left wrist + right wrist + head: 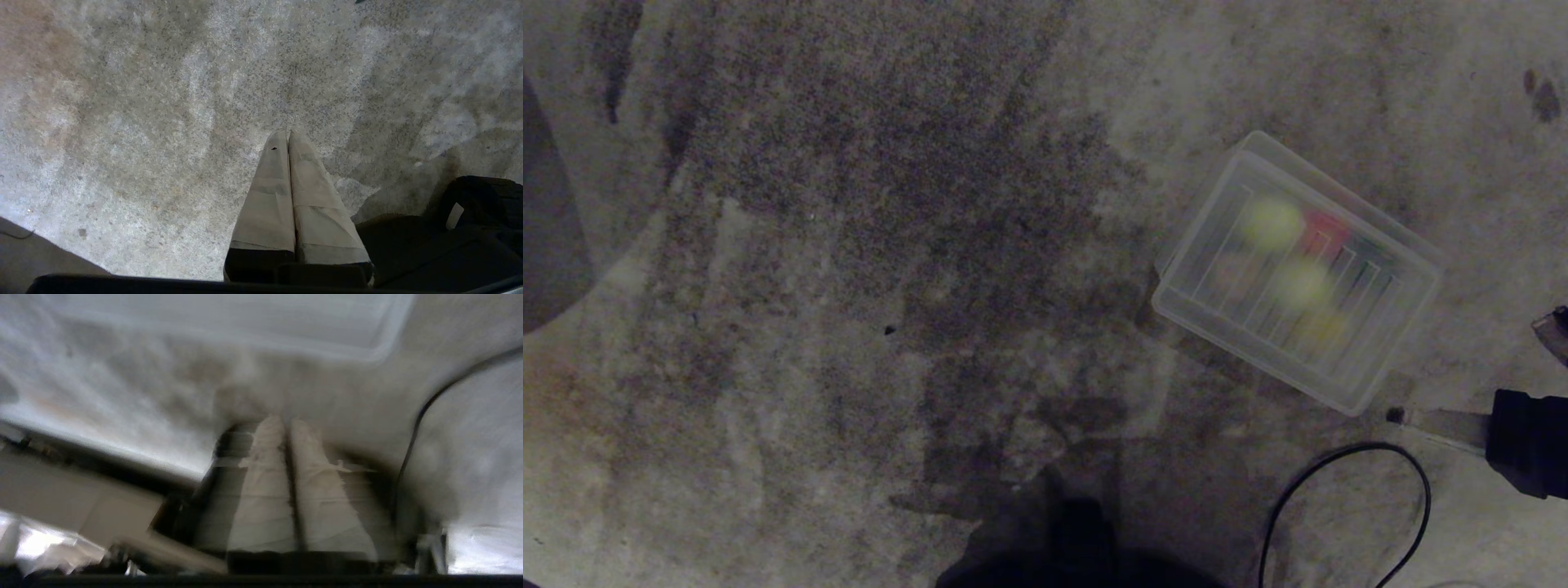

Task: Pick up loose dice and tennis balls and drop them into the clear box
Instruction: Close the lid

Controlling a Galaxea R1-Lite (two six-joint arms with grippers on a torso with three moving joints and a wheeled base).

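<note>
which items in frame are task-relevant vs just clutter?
Task things:
- clear box, lidded
- tennis balls inside it
- red die inside it
- right gripper, shut and empty, beside the box

Just lying about:
- black cable on the floor
- left gripper, shut, parked over bare floor

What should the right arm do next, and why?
Probably pull back and park. The box seems to hold both tennis balls and blurred dice beneath a ribbed lid, and no loose ones show on the floor. The right gripper is shut and empty beside the box.
</note>
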